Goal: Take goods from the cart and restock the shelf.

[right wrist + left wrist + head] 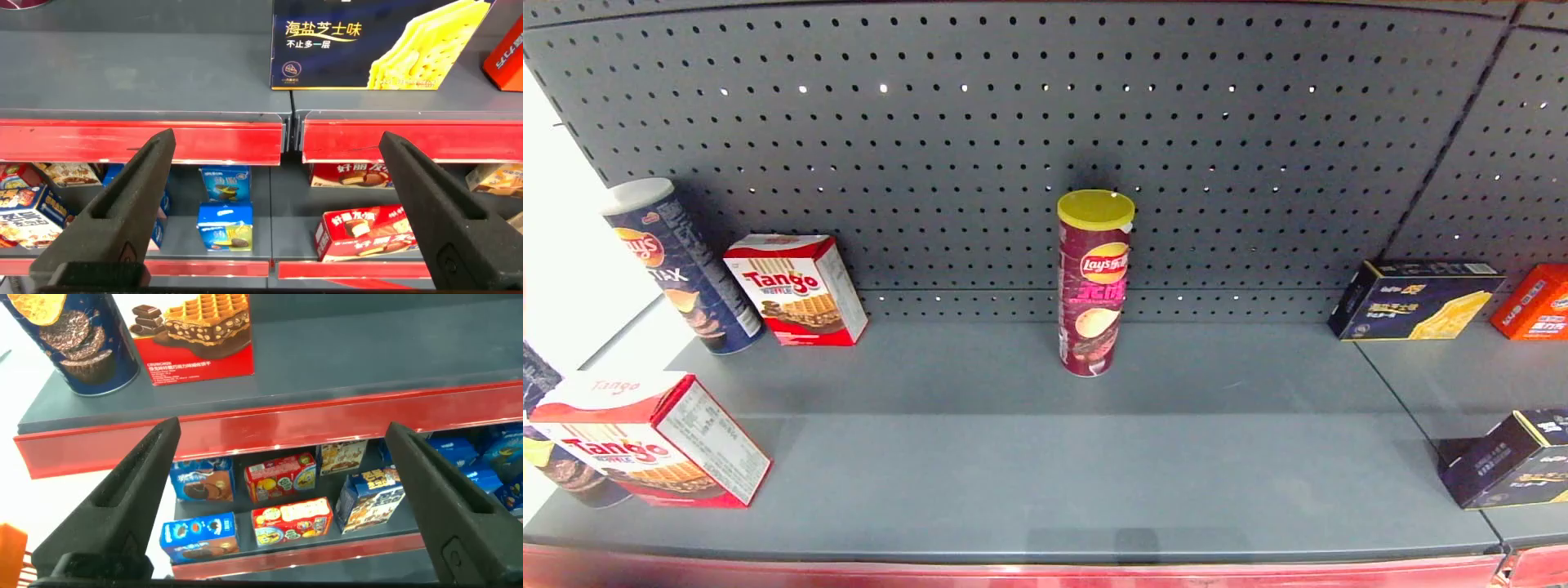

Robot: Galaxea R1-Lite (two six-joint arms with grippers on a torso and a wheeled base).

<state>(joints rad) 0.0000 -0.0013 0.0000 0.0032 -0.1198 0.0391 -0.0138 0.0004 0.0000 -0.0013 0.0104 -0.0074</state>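
Note:
A maroon chip can with a yellow lid (1094, 282) stands upright in the middle of the grey shelf (1029, 465), close to the pegboard back. My left gripper (282, 510) is open and holds nothing; it hangs in front of the shelf's red front edge (270, 429), below a red wafer box (196, 335) and a dark blue can (78, 339). My right gripper (278, 212) is open too, with nothing between its fingers, in front of the red edge (147, 131) under a dark cracker box (376, 41).
On the shelf's left stand two blue chip cans (678, 265) and two red wafer boxes (796, 290) (645, 441). Dark boxes (1417, 298) (1507, 469) and an orange box (1535, 302) lie at the right. Lower shelves hold several snack boxes (282, 494) (225, 224).

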